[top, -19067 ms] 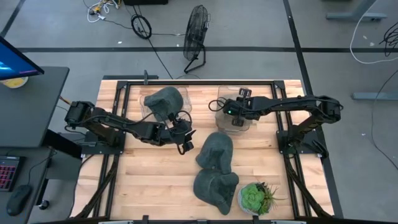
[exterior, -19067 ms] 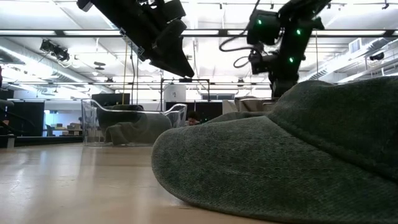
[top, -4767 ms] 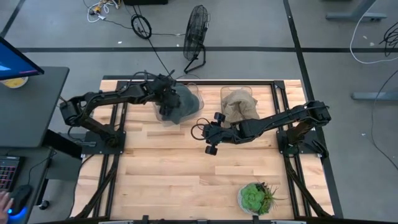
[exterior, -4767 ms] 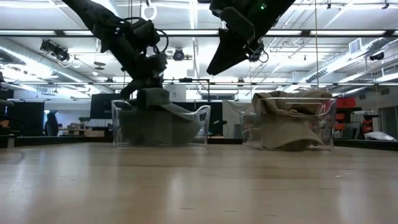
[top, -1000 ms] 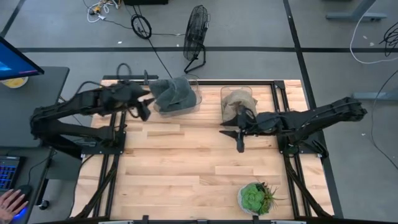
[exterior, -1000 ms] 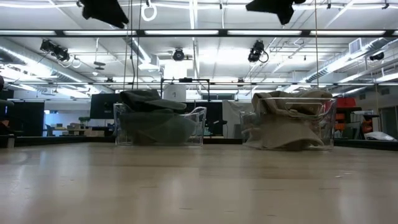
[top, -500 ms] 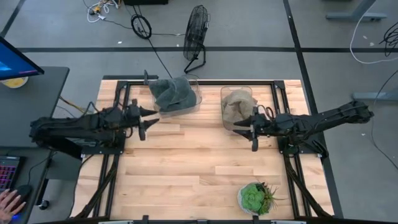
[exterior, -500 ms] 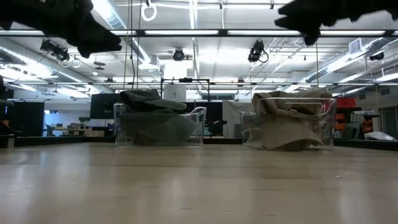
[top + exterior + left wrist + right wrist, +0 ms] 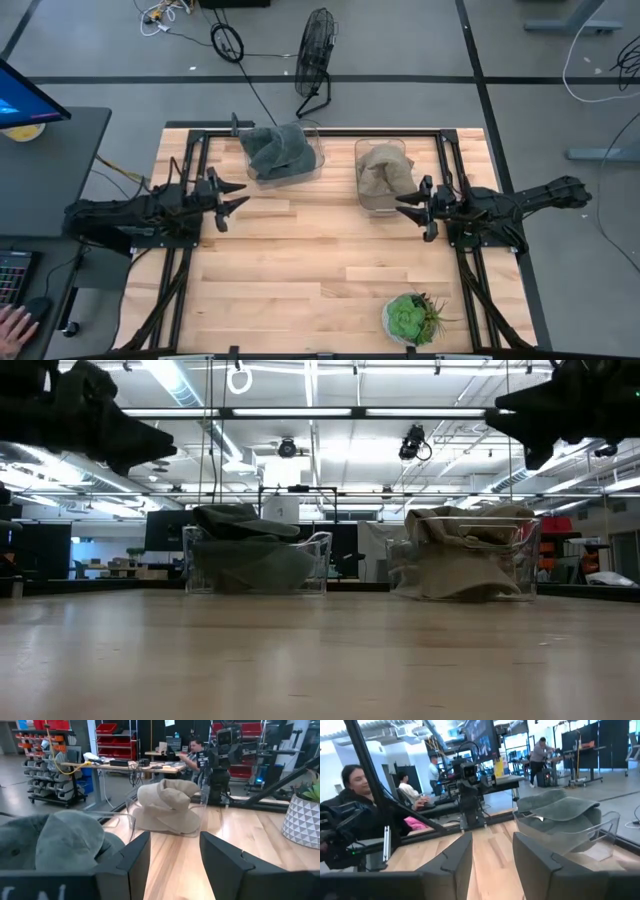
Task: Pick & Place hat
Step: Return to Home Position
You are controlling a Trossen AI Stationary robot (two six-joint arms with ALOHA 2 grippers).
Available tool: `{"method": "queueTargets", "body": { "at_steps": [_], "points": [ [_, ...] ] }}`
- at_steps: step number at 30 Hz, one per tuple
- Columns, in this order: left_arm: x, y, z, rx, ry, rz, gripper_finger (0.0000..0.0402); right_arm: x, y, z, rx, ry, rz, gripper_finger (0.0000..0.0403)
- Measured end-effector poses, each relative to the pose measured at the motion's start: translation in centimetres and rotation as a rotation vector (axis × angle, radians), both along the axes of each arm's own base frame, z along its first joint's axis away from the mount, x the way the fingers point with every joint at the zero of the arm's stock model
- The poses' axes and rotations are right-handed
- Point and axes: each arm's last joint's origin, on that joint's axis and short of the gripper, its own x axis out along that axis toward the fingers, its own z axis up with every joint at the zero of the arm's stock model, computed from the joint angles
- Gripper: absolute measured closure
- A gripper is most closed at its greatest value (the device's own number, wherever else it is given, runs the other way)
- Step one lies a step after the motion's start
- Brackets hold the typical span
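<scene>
- At the back of the table (image 9: 300, 270), the sorting is looking finished: the dark caps (image 9: 275, 150) are lying in the left transparent bin (image 9: 320, 162), and the brown cap (image 9: 385, 168) is sitting in the right transparent bin (image 9: 359, 188), with no cap showing on the boards.
- The step in hand appears to be parking the arms; I judge the next move is calling only for both to settle at rest, clear of the 2 bins.
- The left gripper (image 9: 228, 197) is held high at the table's left edge, its fingers spread wide and gripping nothing.
- The right gripper (image 9: 412, 206) is hanging at the right edge just beside the brown cap's bin, fingers likewise parted and empty.
- Both arms are lying folded and stretched flat, pointing inward.
</scene>
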Motion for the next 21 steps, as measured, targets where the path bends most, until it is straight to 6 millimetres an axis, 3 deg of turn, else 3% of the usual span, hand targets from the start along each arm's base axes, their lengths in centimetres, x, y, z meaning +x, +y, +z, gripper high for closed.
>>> {"method": "queueTargets", "body": {
  "at_steps": [5,21],
  "points": [
    [-0.1,0.0,-2.1,-0.004,0.011,0.0,0.0227,-0.5,-0.1,-1.7,0.003,-0.002,0.001,0.0256],
    [0.1,-0.1,-2.6,-0.005,-0.024,-0.033,0.0227,-0.8,-0.2,-3.0,-0.012,0.091,-0.01,0.0256]
  ]
}}
